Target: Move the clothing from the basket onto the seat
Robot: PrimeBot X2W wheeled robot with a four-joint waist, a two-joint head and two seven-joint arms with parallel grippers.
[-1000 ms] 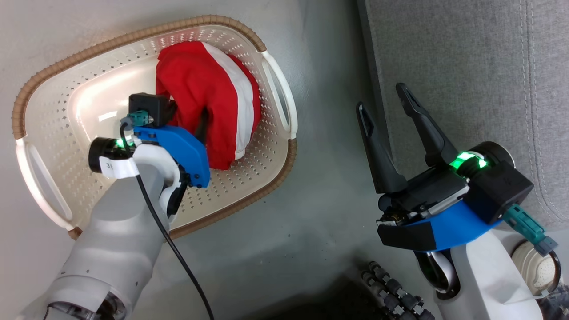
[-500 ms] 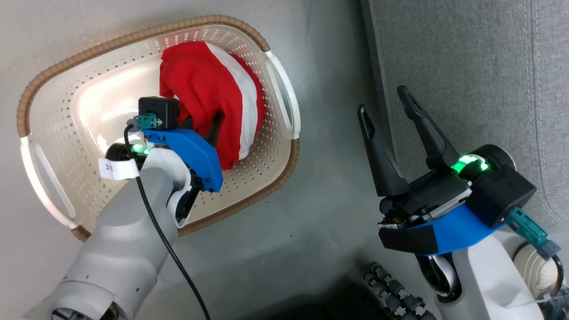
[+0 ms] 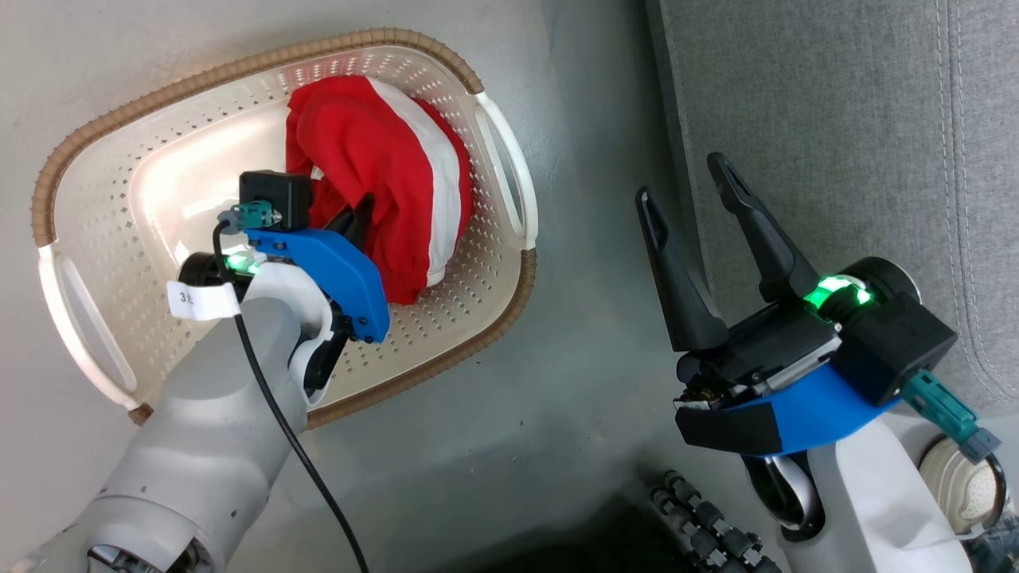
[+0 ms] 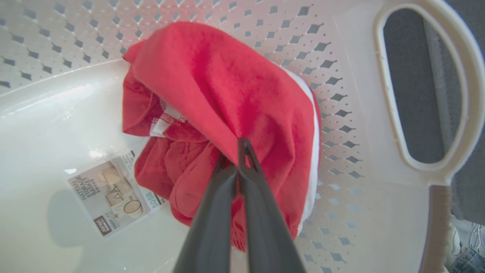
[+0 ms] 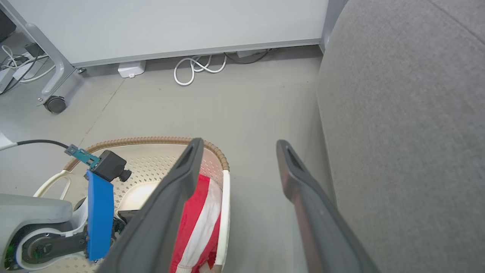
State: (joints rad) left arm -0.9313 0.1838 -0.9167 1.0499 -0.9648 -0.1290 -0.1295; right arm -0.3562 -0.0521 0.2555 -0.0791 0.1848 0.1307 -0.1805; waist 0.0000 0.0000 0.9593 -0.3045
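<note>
Left gripper (image 4: pixel 237 151) is clamped on the clothing (image 4: pixel 227 83), so lift high over the basket (image 4: pixel 341 38) rim; right gripper (image 3: pixel 681 179) is spread wide.

In the right wrist view a grey floor (image 5: pixel 242 106) runs up to a pale wall (image 5: pixel 170 26) across the top of the frame, with a grey strip along its foot. A looped white cable (image 5: pixel 197 68) lies against that strip at top centre, and a small white box (image 5: pixel 131 69) sits just left of it. At the upper left a grey metal leg stands on a dark castor (image 5: pixel 55 104), with loose cables (image 5: pixel 17 66) behind it (too tangled to sort out). The grey fabric seat (image 5: pixel 409 132) takes up the right side. In the head view the floor shows small dark specks and looks paler toward the upper left.
</note>
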